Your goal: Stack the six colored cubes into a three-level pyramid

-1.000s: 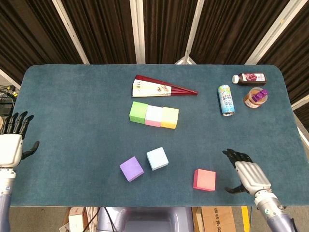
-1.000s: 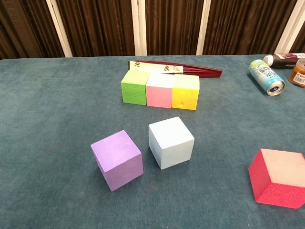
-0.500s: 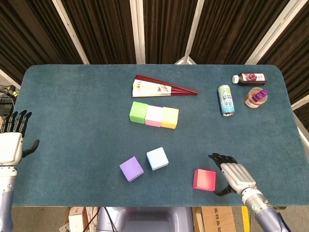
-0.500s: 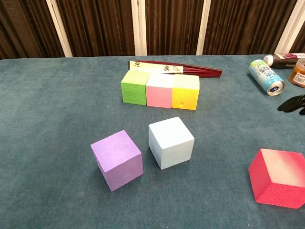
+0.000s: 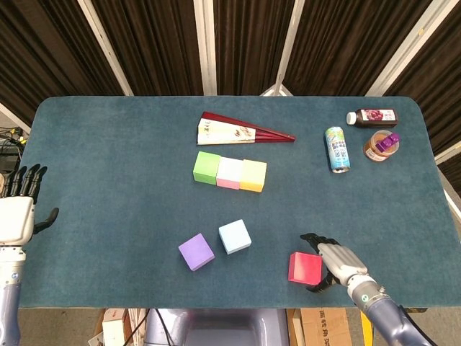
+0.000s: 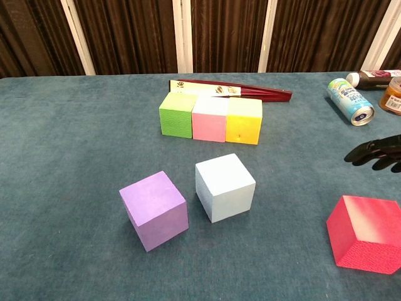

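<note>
Leftward along the near edge, the right hand (image 5: 337,264) has moved up to the red foam cube (image 5: 305,268) since the earlier frames, when it hung well off to that cube's right. Its dark fingers (image 5: 315,239) now reach out behind the cube's back right corner, with the thumb low near the front corner; whether they touch the cube cannot be told from the head view, and nothing is lifted. In the chest view only the fingertips (image 6: 374,151) show, hovering spread above and behind the red cube (image 6: 366,233).

That cube sits close to the front edge of the teal cloth-covered bench (image 5: 108,158), with little room in front of it. Left of it lie the pale blue foam cube (image 5: 235,236) and the purple foam cube (image 5: 196,251), near each other but apart, both turned at an angle. Behind them stands a row of 3 touching cubes: green cube (image 5: 207,167), pink cube (image 5: 230,173), yellow cube (image 5: 253,176). Open cloth lies between this row and the 2 loose cubes.

Just behind the row lies a folded dark red fan (image 5: 241,132). Far right rear hold a lying drink can (image 5: 336,149), a lying dark bottle (image 5: 372,117) and a small orange jar with a purple lid (image 5: 379,145).

At the left edge the left hand (image 5: 17,213) holds nothing, fingers upright and apart, off the cloth.
</note>
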Controlling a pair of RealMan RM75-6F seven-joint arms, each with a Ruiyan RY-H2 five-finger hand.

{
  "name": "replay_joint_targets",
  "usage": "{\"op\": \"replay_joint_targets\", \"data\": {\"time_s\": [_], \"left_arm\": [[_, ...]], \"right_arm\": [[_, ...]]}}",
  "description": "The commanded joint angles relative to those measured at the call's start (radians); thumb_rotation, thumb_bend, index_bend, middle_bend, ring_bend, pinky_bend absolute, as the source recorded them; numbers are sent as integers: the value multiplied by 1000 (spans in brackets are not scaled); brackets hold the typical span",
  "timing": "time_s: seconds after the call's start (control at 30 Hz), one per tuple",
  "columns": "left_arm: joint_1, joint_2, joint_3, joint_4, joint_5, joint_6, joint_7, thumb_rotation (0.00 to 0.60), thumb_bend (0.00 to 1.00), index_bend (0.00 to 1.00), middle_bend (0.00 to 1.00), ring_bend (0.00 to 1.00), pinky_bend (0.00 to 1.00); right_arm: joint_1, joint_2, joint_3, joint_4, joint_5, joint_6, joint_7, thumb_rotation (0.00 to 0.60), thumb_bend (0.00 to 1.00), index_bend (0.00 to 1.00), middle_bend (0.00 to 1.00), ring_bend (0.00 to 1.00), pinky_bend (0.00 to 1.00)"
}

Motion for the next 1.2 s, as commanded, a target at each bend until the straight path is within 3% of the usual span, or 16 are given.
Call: {"op": "replay_joint_targets", "data": {"time_s": [0.03,0.53,0.8,1.2], "left_arm": [[1,-1,-1,2,3,1,1,600,356,54,52,0,0],[7,1,-12,-2,4,-8,-4,600,356,54,48,0,0],[7,-1,-15,0,6,-16,-7,600,356,53,47,0,0],[8,-1,-21,2,3,-26,-7,600,356,52,43,0,0]], "right_arm": [[23,-65,-14,0,33,93,-38,600,197,48,76,0,0],[51,-275,-33,0,118,410,-172,600,196,139,154,10,0],[56,-324,-39,0,145,472,-220,600,197,143,161,13,0],[65,-346,-37,0,180,461,-245,600,196,143,161,13,0]]}}
